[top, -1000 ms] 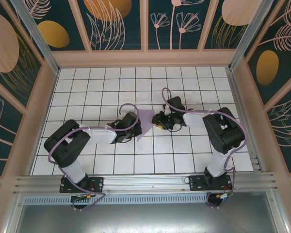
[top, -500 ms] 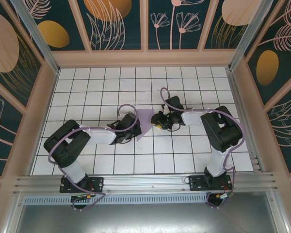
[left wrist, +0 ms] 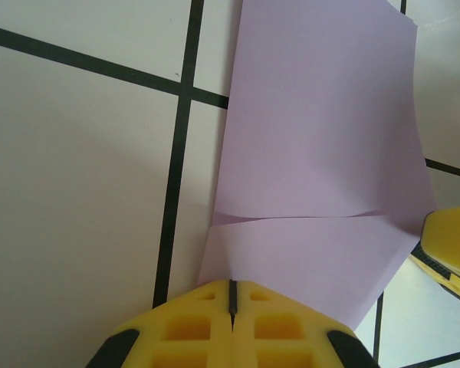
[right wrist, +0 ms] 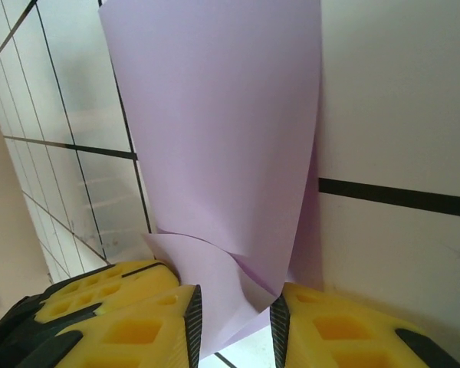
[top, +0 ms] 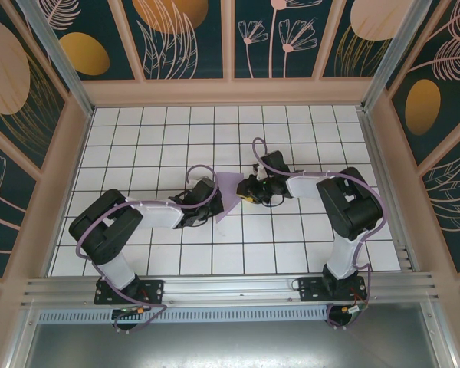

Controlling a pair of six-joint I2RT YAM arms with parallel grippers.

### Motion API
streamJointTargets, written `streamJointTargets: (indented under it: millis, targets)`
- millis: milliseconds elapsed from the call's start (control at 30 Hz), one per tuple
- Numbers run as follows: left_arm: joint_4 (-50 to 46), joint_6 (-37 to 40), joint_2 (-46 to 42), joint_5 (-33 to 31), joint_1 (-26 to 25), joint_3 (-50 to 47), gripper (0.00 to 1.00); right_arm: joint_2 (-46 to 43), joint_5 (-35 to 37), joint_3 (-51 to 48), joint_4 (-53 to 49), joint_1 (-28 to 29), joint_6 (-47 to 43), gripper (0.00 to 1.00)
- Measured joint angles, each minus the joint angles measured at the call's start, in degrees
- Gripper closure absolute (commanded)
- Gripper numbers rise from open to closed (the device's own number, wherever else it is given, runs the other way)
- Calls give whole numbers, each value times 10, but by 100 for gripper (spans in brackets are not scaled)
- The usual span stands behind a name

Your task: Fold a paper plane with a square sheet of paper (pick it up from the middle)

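**A:** The right tool (top: 248, 189) has crept a little left toward the paper (top: 228, 196) since a second ago. The left tool (left wrist: 231, 290) hasn't budged.

**B:** Where is the paper?

**A:** On the counter (top: 138, 146) between the two tools, part-folded. One end runs in at the left tool, and the other lifts and curls into the right one.

**B:** What could go wrong?

**A:** One end is pinned. If the right tool pushes further in, I'd expect the sheet to buckle and take a stray crease, so the fold ends up skewed. If the tools pull apart instead, thin paper like this may tear at the pinch. And if the right tool closes on that curl, it would flatten whatever lies there, lined up or not.

**B:** How do the tools stand?

**A:** The left is clenched, with its pads meeting and the paper's near corner running in under them, so it looks pinched. The right is narrowly parted. The curled edge sits in the gap between the inner faces. Whether it's actually being squeezed, I can't tell.
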Motion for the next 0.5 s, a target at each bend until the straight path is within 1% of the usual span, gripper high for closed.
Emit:
streamJointTargets:
  millis: [133, 267, 400, 500]
  targets:
    - [2, 0, 0, 0, 0, -1, 99, 0, -17, 0, 15, 0, 10, 68]
    - [3, 0, -1, 0, 0, -2, 98, 1, -34, 0, 29, 0, 12, 71]
    - [0, 2, -5, 1, 0, -3, 93, 11, -44, 0, 33, -1, 12, 73]
    - [-12, 8, -15, 2, 0, -3, 88, 25, -45, 0, 29, -2, 13, 78]
